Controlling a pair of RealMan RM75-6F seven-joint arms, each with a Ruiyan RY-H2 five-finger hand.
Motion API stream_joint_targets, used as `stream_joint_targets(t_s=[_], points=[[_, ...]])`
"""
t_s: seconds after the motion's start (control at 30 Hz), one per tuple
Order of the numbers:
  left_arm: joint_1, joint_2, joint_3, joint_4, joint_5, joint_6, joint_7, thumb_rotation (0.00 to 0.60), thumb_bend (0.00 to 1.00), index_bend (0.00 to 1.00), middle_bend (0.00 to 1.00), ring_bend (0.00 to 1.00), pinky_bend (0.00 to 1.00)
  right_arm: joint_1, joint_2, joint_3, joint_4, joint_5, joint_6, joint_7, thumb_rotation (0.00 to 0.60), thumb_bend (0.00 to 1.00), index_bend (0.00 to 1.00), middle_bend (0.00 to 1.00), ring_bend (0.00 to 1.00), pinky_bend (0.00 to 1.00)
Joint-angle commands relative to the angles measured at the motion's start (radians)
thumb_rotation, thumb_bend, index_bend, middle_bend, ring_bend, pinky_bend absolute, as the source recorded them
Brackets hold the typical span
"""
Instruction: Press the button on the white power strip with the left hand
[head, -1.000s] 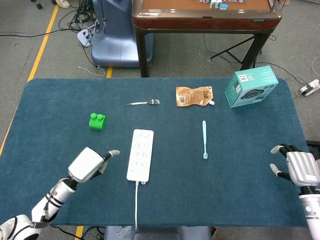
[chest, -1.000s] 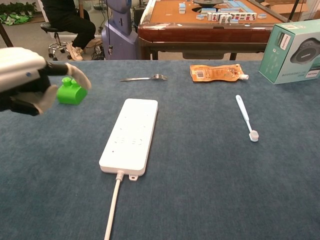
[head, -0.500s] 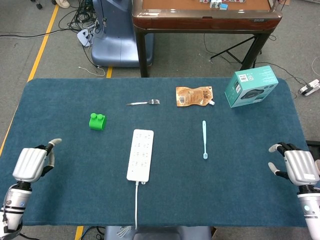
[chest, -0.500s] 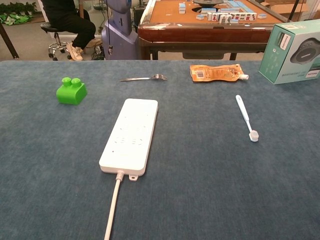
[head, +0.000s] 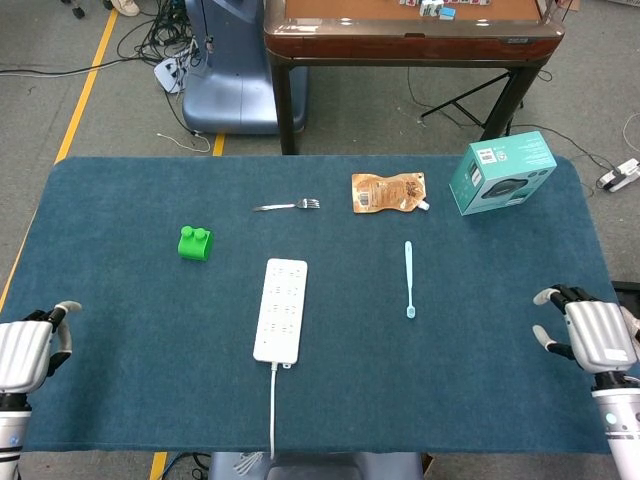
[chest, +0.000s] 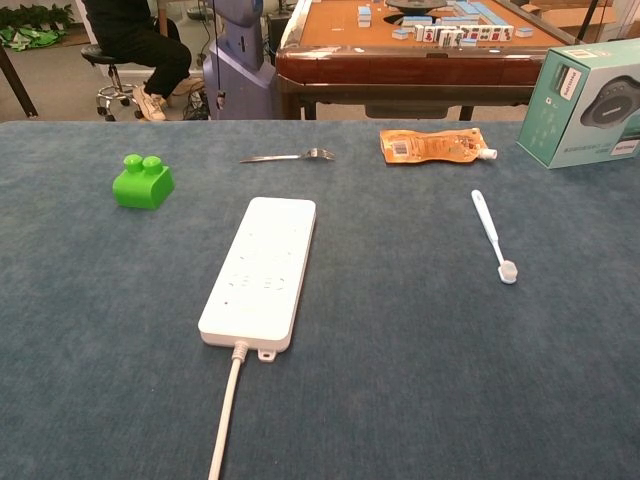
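The white power strip (head: 281, 310) lies lengthwise in the middle of the blue table, and its cable (head: 272, 410) runs off the near edge. The chest view shows the power strip (chest: 262, 270) close up with nothing touching it. My left hand (head: 27, 352) hangs at the table's far left edge, well away from the strip, holding nothing, its fingers loosely apart. My right hand (head: 588, 334) rests at the right edge, also holding nothing. Neither hand shows in the chest view.
A green block (head: 195, 242) sits left of the strip and a fork (head: 287, 205) lies behind it. A light blue toothbrush (head: 409, 278), an orange pouch (head: 388, 191) and a teal box (head: 502, 172) lie to the right. A wooden table (head: 410, 30) stands beyond.
My left hand has drawn back from beside the strip to the table's left edge and has left the chest view. The right hand barely shifted.
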Motion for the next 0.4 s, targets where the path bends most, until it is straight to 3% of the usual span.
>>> stream_joint_targets(t_s=[0.03,0.4], points=[[0.003,-0.001,0.002,0.003,0.005,-0.012,0.002,0.600,0.72,0.44,0.56,0.52,0.77,-0.004,-0.004,-0.006,0.001,-0.005,0.003,0.004,0.600,0.24,0.42,0.38,0.35,0.54],[0.010,-0.023,-0.016,0.021,0.045,-0.016,-0.025,0.600,0.72,0.46,0.55,0.52,0.77,-0.019,0.001,-0.017,0.002,-0.015,0.018,0.018,0.600,0.23,0.42,0.38,0.35,0.54]])
